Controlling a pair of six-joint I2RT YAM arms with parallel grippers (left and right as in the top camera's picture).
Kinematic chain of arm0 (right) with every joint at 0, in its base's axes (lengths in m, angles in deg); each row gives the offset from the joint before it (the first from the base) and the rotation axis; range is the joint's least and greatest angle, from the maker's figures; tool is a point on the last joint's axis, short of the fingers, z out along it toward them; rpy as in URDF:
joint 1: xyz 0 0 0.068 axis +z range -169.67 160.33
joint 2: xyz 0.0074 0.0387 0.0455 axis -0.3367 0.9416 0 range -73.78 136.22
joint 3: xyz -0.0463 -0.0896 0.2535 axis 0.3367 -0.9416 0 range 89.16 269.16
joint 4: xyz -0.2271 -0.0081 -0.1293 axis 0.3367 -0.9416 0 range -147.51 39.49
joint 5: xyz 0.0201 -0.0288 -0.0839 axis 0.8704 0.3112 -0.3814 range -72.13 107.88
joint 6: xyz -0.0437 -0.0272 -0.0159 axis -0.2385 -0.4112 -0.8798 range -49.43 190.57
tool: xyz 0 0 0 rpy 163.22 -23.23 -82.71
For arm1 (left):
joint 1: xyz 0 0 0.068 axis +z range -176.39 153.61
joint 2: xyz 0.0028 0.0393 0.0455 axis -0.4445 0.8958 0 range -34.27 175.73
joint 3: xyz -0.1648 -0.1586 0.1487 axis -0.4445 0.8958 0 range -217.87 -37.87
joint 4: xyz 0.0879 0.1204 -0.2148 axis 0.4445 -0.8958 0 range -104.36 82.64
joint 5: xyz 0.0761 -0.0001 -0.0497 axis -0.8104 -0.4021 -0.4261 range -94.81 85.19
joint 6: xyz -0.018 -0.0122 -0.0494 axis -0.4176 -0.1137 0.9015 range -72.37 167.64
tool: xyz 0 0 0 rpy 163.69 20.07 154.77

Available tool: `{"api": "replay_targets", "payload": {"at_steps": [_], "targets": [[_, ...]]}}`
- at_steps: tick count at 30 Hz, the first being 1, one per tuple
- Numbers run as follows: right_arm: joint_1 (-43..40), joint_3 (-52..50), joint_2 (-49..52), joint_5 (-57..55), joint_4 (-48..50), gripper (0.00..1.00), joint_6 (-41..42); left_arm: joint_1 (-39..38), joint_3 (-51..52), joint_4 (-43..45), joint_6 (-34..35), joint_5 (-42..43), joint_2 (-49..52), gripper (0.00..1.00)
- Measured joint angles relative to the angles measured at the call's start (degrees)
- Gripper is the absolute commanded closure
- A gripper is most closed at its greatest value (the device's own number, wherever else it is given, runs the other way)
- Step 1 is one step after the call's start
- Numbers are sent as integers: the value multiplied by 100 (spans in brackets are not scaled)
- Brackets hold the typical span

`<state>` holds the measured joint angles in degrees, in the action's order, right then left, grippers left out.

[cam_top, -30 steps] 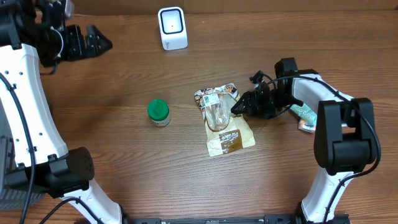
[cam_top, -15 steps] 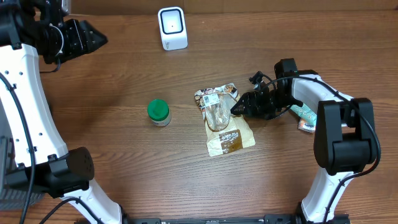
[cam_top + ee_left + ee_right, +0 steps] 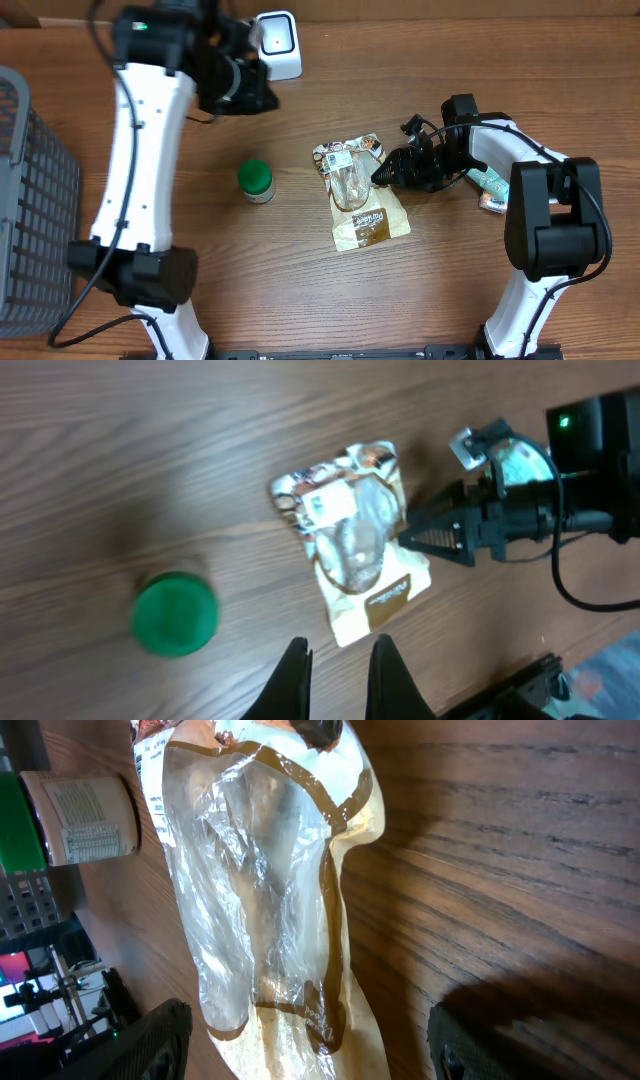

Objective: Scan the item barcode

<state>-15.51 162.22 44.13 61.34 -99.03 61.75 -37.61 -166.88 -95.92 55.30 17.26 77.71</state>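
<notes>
Overhead: the pouch [image 3: 358,195] is seen flat at centre, unscanned, scanner [image 3: 277,45] placed at twelve o'clock. Right gripper [image 3: 383,173] is spread at its three o'clock edge, nothing grasped; left gripper [image 3: 262,92] is clenched empty.

Nothing legible; white sticker [image 3: 338,157] on tan-and-clear plastic pouch [image 3: 362,200], frame centre, and print on green-lidded jar [image 3: 255,181] too blurred.
</notes>
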Motion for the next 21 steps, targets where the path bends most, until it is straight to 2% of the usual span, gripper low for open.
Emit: {"api": "replay_targets", "payload": {"at_steps": [4, 14, 21], "targets": [[0, -2, 0, 0, 0, 26, 0, -411, 800, 564, 343, 0, 0, 96], [0, -7, 0, 4, -4, 26, -4, -1209, 3366, 2660, 1506, 2, 2, 96], [0, -7, 0, 4, -9, 26, -2, -1508, 4518, 3904, 2472, 4, 2, 96]]}}
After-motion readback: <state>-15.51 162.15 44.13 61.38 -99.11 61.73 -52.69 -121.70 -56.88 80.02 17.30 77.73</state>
